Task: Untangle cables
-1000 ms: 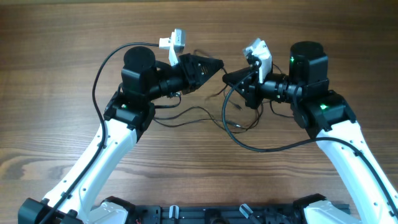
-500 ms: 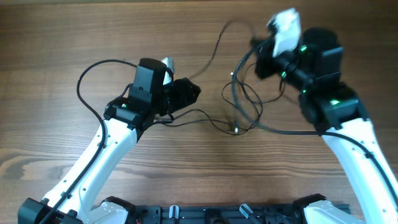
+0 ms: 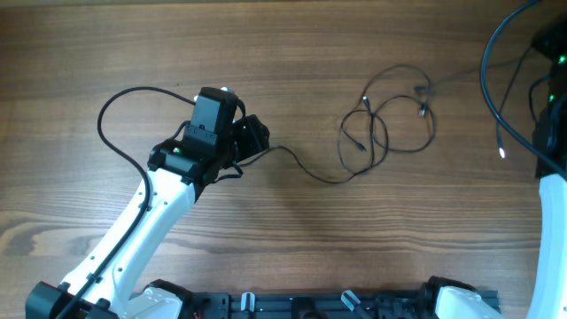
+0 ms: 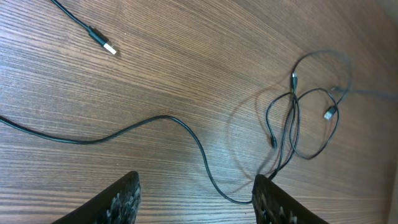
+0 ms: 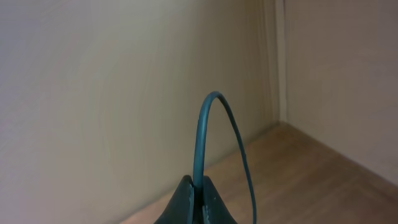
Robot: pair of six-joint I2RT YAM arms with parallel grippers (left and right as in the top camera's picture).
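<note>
Cables (image 3: 383,128) tangled in loose overlapping loops on the wooden desk (image 3: 266,53), small plugs showing among the loops. From the tangle, one thin strand (image 4: 163,117) trailing across the wood, seen between the fingers of the left tool (image 4: 196,182). Fingers spread apart, gripping nothing, well to one side of the tangle. Silver-tipped plug (image 4: 109,48) lying alone, well apart from the tangle. Right tool (image 5: 196,186) up off the desk on the tangle's other side, fingers pressed together on a cable loop (image 5: 203,124) arching above them. Another strand stretched from the tangle toward the right arm (image 3: 554,204).
</note>
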